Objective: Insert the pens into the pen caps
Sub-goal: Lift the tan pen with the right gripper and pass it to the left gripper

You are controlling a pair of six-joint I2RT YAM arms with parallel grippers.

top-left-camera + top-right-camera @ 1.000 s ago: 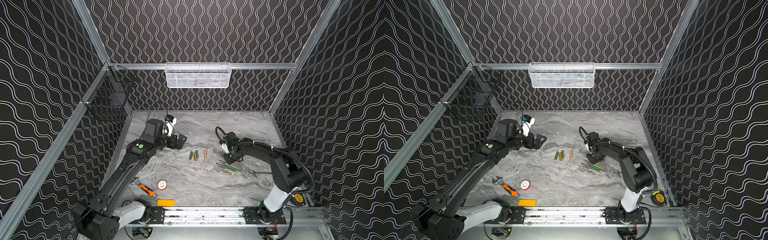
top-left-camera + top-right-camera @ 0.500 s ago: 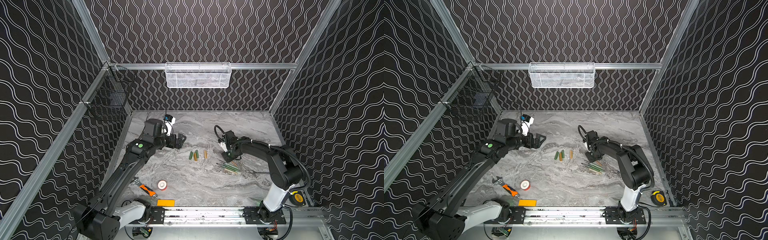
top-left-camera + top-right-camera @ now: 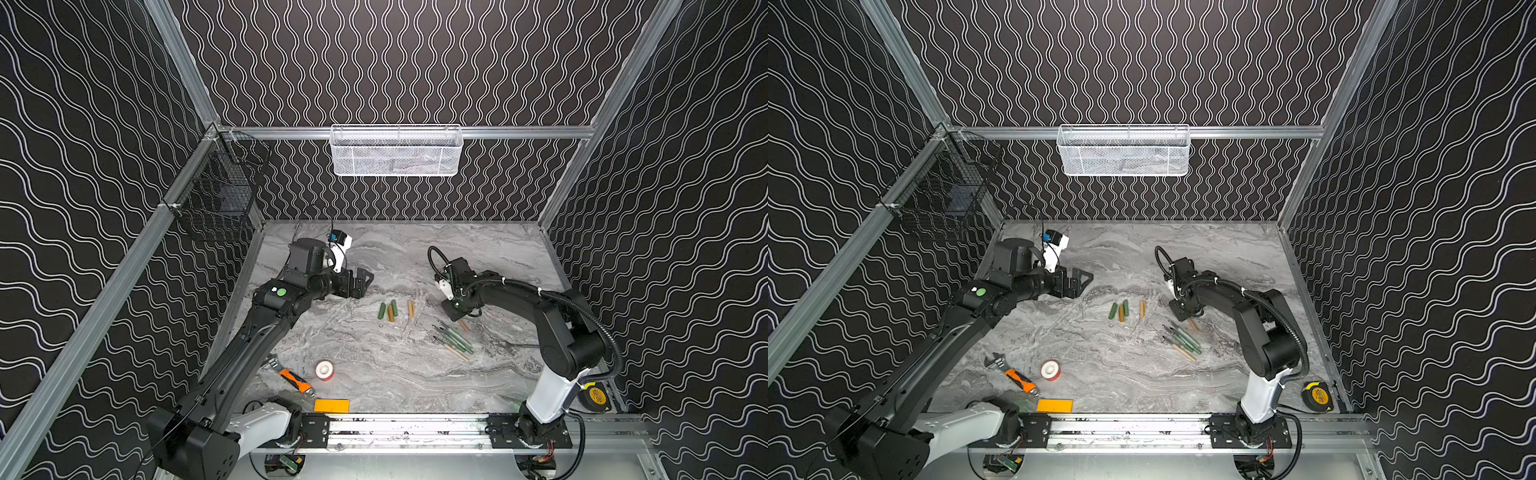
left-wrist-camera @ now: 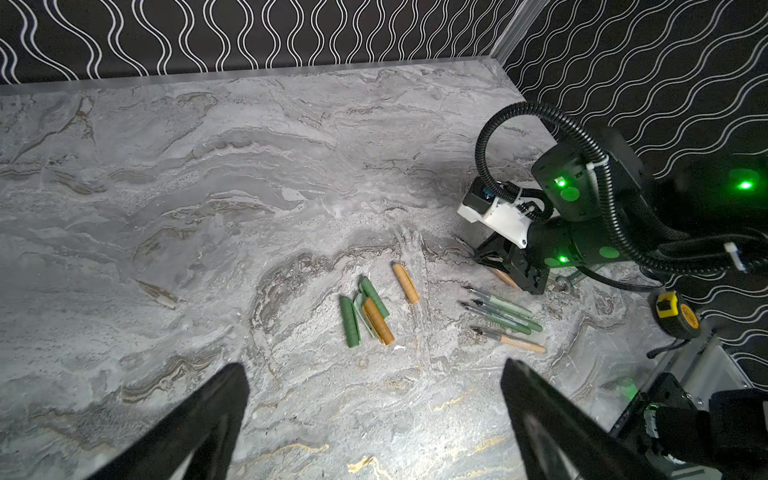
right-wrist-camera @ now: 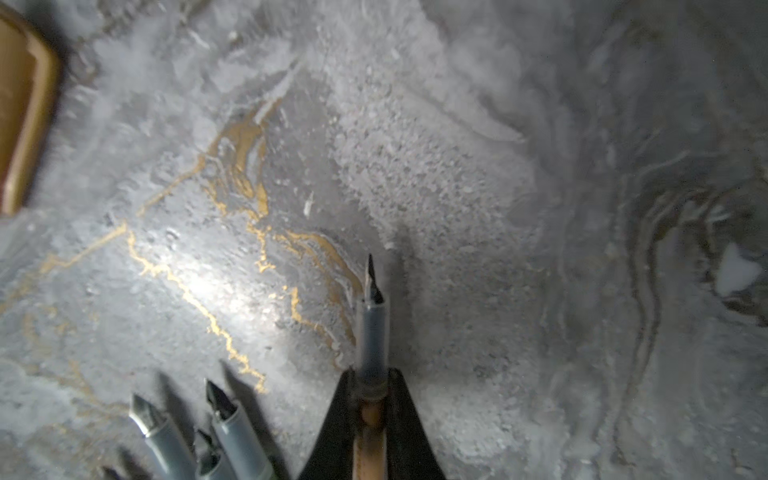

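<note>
Both top views showed the right gripper [image 3: 455,316] down at the table [image 3: 374,374], closed on a tan pen [image 3: 462,325] at the far edge of the loose pens [image 3: 453,341]. The caps [image 3: 390,309] lay in a small cluster apart to its left. The left gripper [image 3: 360,282] hovered beyond the caps, jaws spread wide and empty. The grip sat close to the neighbouring pens, so a lift might have dragged one along or scattered the row.

From the left wrist view, some of the caps [image 4: 370,311] lay touching and overlapping. Picking one out could have nudged the others or rolled them away. The left gripper [image 4: 372,365] had none in hand yet.

The right wrist view showed the fingers [image 5: 332,419] pinching the tan pen [image 5: 371,332] near its front end. Its nib pointed out ahead, clear of the loose pens [image 5: 232,424]. Such a thin round barrel could have twisted or slid between the pads. A tilted nib would likely have jammed against a cap's rim rather than entering.
</note>
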